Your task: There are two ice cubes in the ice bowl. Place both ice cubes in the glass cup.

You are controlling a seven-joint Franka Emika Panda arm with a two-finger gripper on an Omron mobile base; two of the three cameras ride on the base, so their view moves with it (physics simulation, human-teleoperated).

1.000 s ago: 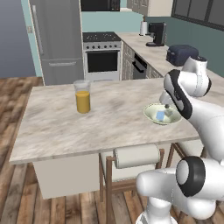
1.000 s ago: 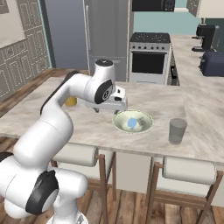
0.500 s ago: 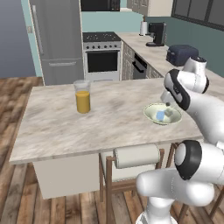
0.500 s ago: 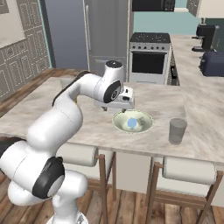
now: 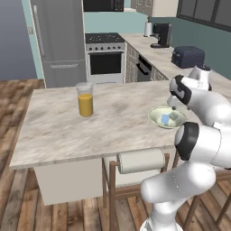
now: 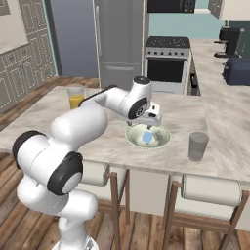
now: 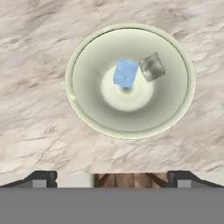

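The ice bowl point(image 7: 89, 105) is a pale greenish-white round bowl on the marble island, seen from straight above in the hand view. Two ice cubes lie in it: a light-blue one point(image 7: 126, 73) near the centre and a greyer one point(image 7: 152, 67) touching its corner. My gripper point(image 7: 111, 178) hangs open just above the bowl point(image 6: 133, 140), fingers point(image 7: 42, 177) spread wide with nothing between them. In the right base view my gripper point(image 6: 149, 123) is over the bowl's far side and a cube point(image 6: 147, 138) shows blue. The grey glass cup point(image 6: 197, 145) stands right of the bowl. From the left base view my gripper point(image 5: 174, 107) hovers over the bowl point(image 5: 154, 119).
A tall glass of orange liquid point(image 5: 85, 99) stands at the island's far left point(image 6: 75, 97). Two stools point(image 6: 211, 191) are tucked under the island's near edge. A toaster point(image 5: 189, 56) and coffee machine point(image 5: 161, 35) sit on the back counter.
My arm has swung toward the bowl, bringing the open gripper from beside its left rim to right over it. The bowl, cubes and cups have not moved.
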